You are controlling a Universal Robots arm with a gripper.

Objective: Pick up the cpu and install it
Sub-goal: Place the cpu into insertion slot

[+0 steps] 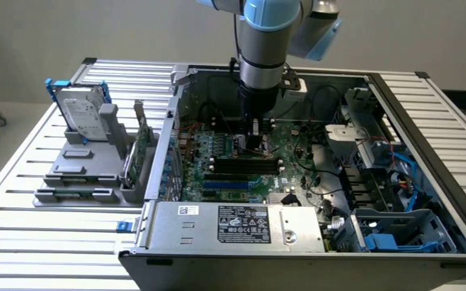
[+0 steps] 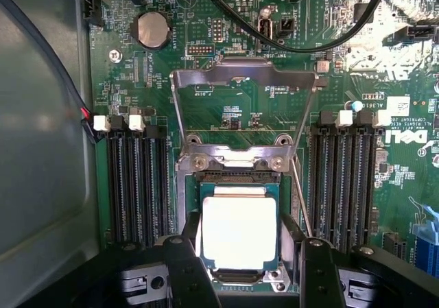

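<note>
Nearest the wrist camera, we see the two dark fingers [image 2: 184, 270] closed against opposite edges of the cpu [image 2: 239, 231], gripping it with its bright metal lid facing up. The chip lies within the metal-framed socket [image 2: 236, 162], either low over the seat or already on it; we cannot tell which. Just beyond, the load plate [image 2: 243, 81] stands swung open. Memory slots [image 2: 137, 184] flank the socket on both sides, and a coin battery [image 2: 151, 29] lies farther off on the green board. In the exterior view the arm [image 1: 263, 54] reaches straight down into the open computer case [image 1: 427, 121], which lies on the slatted table [image 1: 22, 182]. A hard drive [image 1: 83, 112] stands upright in a grey holder toward the exterior view's left. We judge the pick-up done and the installing step in hand: placing the chip in its socket. That step calls for a level chip, square to the frame, and a gentle descent, since socket contacts likely bend easily.
</note>
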